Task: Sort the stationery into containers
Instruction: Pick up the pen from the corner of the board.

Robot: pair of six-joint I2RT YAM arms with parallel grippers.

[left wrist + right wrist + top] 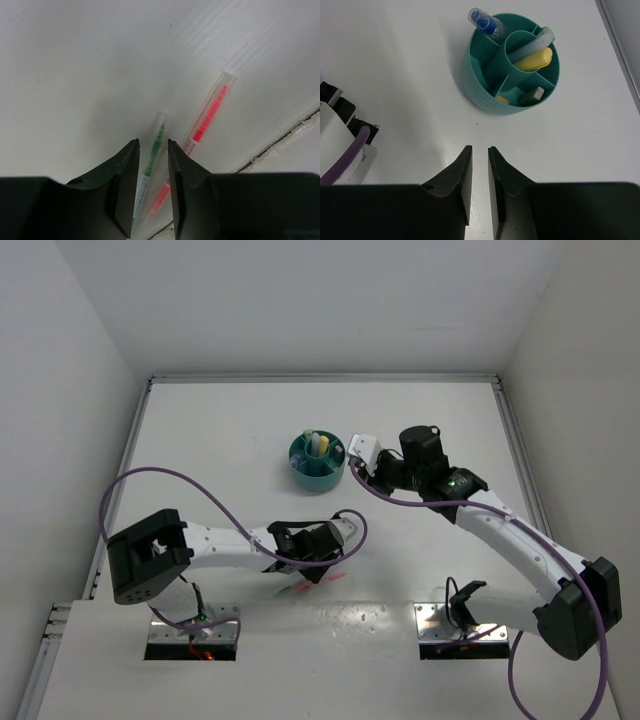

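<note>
1. Left gripper [153,142] — low over the counter [75,75] near the arm bases, jaws a narrow gap apart and astride the green pen [160,131]. I cannot tell whether they pinch it.
2. Red pen [210,112] lies flat just beside the green pen, roughly parallel to it.
3. Right gripper [480,148] — farther out, jaws a slit apart with nothing between them, pointing at the bowl.
4. Bowl [480,95] stands upright near that gripper. A yellow marker [535,59] and a pale stick [536,43] sit in the central cup, a blue marker [485,22] leans in one ring compartment, and an eraser [532,95] lies in another.
</note>
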